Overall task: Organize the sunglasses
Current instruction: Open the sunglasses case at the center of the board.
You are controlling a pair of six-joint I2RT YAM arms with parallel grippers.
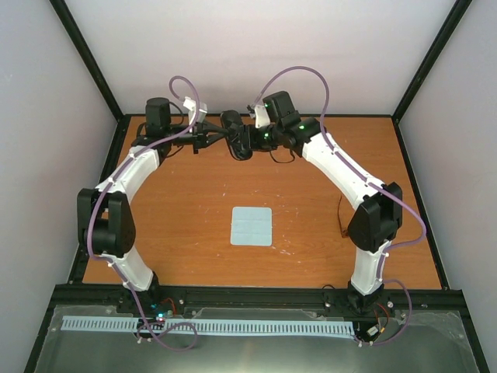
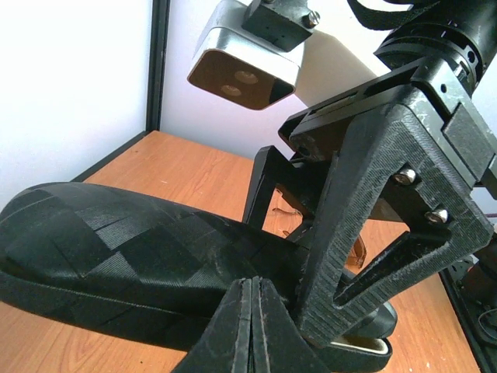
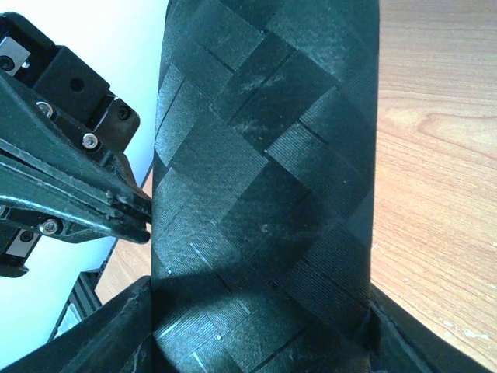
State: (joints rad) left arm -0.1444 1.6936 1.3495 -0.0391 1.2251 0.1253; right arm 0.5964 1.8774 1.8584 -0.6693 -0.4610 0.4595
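The black oblong case [image 1: 231, 123] is held up over the far middle of the table, its lid almost down, with a pale sliver of lining showing at one end [image 2: 359, 344]. My right gripper [image 1: 248, 142] is shut on the case [image 3: 264, 155], one finger on each long side [image 3: 105, 334]. My left gripper [image 2: 255, 326] is shut, its tips against the case's side [image 2: 132, 241]. Of the sunglasses [image 2: 359, 250] I see only a bit of brown lens and thin frame beyond the case, behind the right gripper's finger [image 2: 349, 225]. I cannot tell if they are in the case.
The pale blue square cloth [image 1: 251, 226] lies flat in the middle of the wooden table [image 1: 178, 225]. White walls and a black frame stand close behind the case [image 1: 256, 115].
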